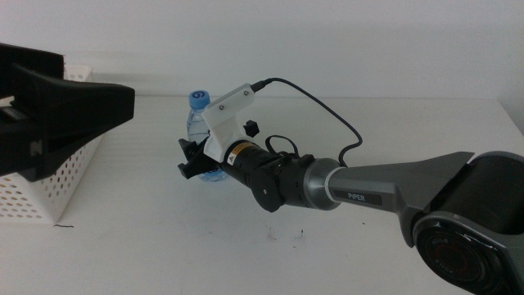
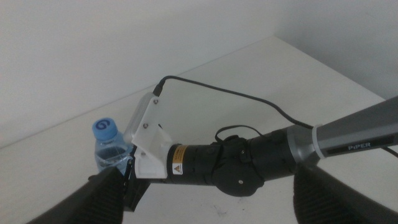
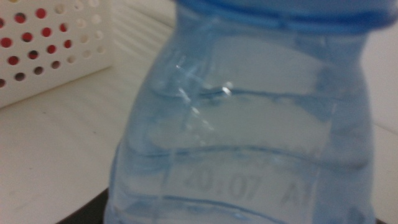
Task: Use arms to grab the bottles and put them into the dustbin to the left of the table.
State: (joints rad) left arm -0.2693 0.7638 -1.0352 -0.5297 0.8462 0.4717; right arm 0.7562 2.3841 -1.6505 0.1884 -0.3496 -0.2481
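Note:
A small clear water bottle (image 1: 196, 115) with a blue cap stands left of the table's (image 1: 368, 262) middle. My right gripper (image 1: 190, 160) reaches in from the right and holds it low on the body, jaws against its sides. In the right wrist view the bottle (image 3: 249, 124) fills the picture, with a dark jaw edge touching its lower side. My left gripper (image 1: 82, 106) hovers open above the white perforated dustbin (image 1: 49, 192) at the far left. Its wide-apart jaws (image 2: 211, 186) frame the right arm and the bottle (image 2: 109, 146). No other bottle shows.
The dustbin (image 3: 43, 43) stands close beside the bottle, and something red shows through its holes. The right arm's black cable (image 1: 327, 111) loops over the table behind the wrist. A few dark specks (image 1: 286, 238) lie near the front.

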